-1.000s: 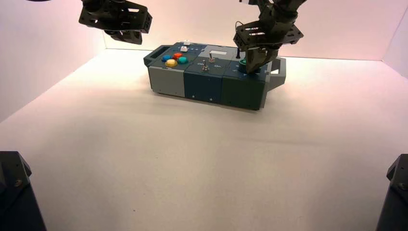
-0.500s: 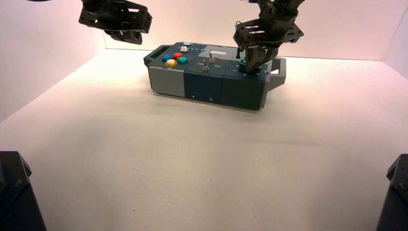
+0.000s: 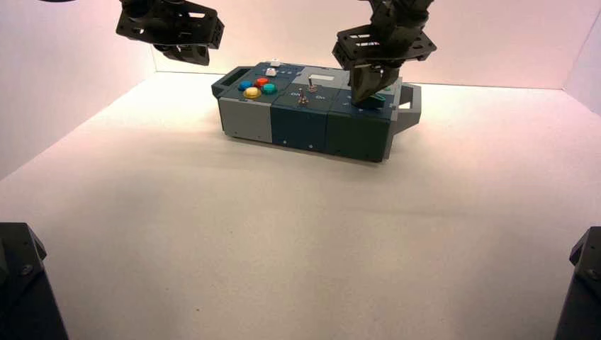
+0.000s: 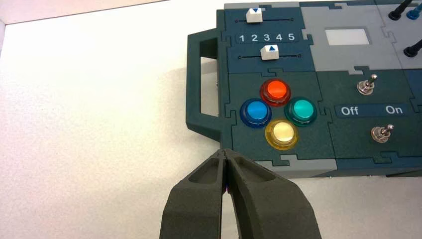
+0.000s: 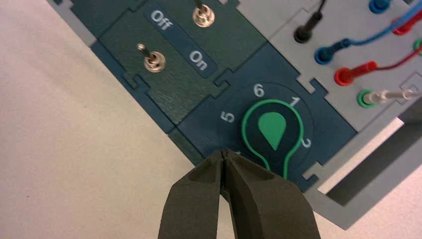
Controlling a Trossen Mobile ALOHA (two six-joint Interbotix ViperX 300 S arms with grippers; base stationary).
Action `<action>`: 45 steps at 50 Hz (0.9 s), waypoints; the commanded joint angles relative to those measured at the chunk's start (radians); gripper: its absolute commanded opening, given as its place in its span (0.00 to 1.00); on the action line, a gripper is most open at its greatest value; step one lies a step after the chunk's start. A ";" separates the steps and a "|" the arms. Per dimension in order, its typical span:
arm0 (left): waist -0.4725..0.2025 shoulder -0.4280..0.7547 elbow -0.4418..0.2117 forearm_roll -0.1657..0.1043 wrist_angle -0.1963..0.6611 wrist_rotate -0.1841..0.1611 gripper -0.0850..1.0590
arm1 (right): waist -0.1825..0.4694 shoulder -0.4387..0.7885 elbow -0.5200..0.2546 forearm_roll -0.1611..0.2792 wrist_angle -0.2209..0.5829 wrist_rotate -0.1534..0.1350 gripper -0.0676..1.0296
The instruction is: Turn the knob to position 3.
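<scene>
The knob [image 5: 272, 128] is a green teardrop on a dark round base, on the box's right end [image 3: 358, 131]. In the right wrist view its tip points at the dial's part past the 2, where no number shows; 5, 6, 1 and 2 are readable around it. My right gripper [image 5: 223, 152] is shut and empty, its tips just beside the knob near the dial's edge, not on it. In the high view the right gripper [image 3: 366, 93] hangs over the knob and hides most of it. My left gripper [image 4: 225, 151] is shut and empty, held high at the back left [image 3: 181, 51].
The box [image 3: 305, 124] also bears two toggle switches [image 5: 153, 60] by Off and On lettering, four coloured buttons [image 4: 277, 112], two white sliders [image 4: 269, 52] on a 1 to 5 scale, and plugged wires [image 5: 368, 67]. A handle [image 3: 413, 106] juts from its right end.
My right gripper has shifted a little to the left and up over the knob, staying shut. The left arm has not moved.
</scene>
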 commanded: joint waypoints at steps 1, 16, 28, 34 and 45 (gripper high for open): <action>0.002 -0.028 -0.009 0.002 -0.006 0.005 0.05 | 0.003 -0.052 -0.028 0.002 0.000 0.002 0.04; 0.002 -0.037 -0.008 0.002 -0.006 0.005 0.05 | -0.061 -0.156 0.003 -0.023 -0.012 -0.002 0.04; 0.002 -0.035 -0.008 0.003 -0.008 0.005 0.05 | -0.138 -0.219 0.091 -0.035 -0.083 -0.006 0.04; 0.002 -0.035 -0.008 0.003 -0.008 0.006 0.05 | -0.181 -0.249 0.147 -0.044 -0.143 -0.006 0.04; 0.002 -0.035 -0.008 0.002 -0.011 0.009 0.05 | -0.206 -0.313 0.193 -0.043 -0.207 -0.002 0.04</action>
